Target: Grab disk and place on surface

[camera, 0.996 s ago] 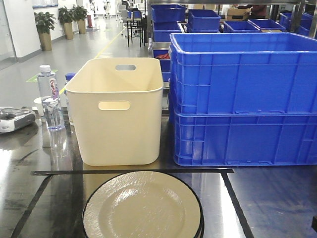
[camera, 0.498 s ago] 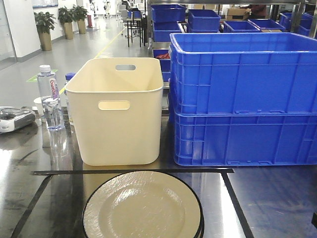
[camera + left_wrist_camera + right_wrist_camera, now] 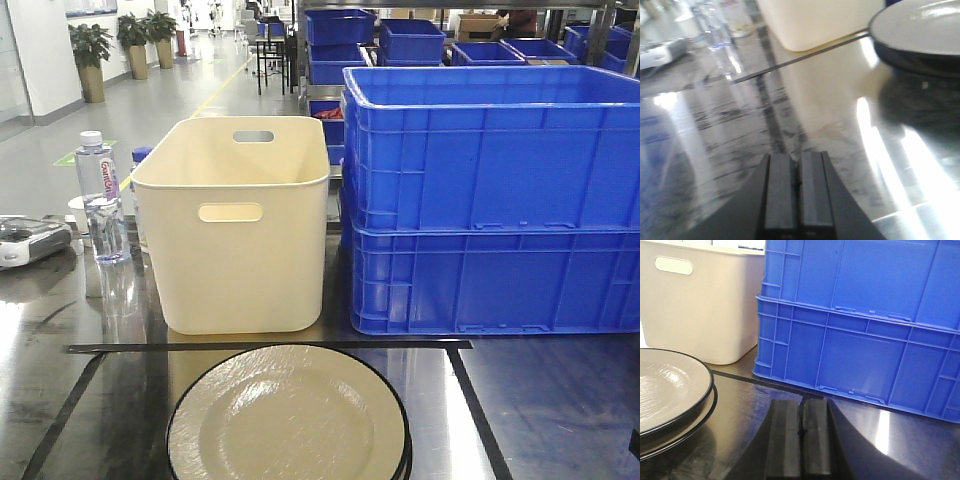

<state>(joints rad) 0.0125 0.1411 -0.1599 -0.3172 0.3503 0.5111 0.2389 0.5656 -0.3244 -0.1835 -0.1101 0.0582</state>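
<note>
The disk (image 3: 288,415) is a cream plate with a black rim, lying on top of a second like plate at the near edge of the dark glossy surface (image 3: 540,400), inside the black tape rectangle. In the left wrist view the disk (image 3: 925,25) is at the upper right, well ahead of my left gripper (image 3: 796,157), which is shut and empty above the surface (image 3: 815,115). The right wrist view has the disk (image 3: 665,385) at the left. My right gripper (image 3: 802,402) is shut on nothing, just right of it, well above the surface (image 3: 880,430).
A cream bin (image 3: 235,220) stands behind the plates, beyond the tape line (image 3: 270,347). Two stacked blue crates (image 3: 490,200) fill the back right. A water bottle (image 3: 103,195) and a grey device (image 3: 25,240) sit at the left.
</note>
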